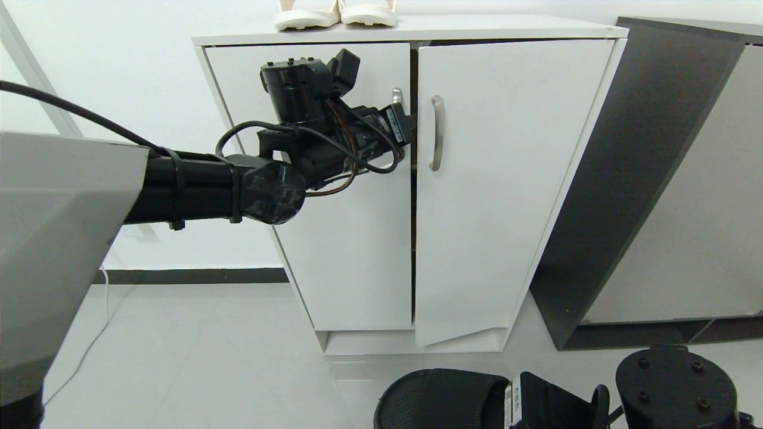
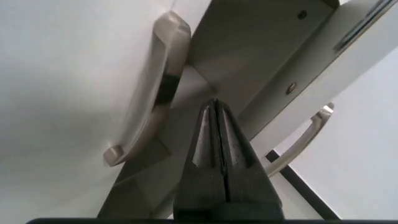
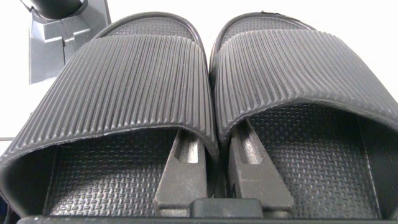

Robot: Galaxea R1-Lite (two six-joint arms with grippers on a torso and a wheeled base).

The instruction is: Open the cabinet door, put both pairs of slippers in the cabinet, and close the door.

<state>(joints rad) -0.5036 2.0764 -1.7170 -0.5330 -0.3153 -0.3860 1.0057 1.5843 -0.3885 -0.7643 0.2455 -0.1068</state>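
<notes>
Hiding one handle (image 1: 397,94), left gripper (image 1: 410,128), cream slippers (image 1: 334,15) cropped, black slippers (image 1: 435,396) half-seen

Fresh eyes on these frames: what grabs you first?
The left end effector, fingers shut, pokes into the gap between the left door and the right door, which hangs slightly ajar. Low in front, the right end effector clamps a pair of black slippers, one finger inside each. A white pair sits on the cabinet top.

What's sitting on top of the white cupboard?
A pair of cream slippers sits on the cabinet top, side by side. Only their near ends show; the rest is cut off by the picture's edge.
</notes>
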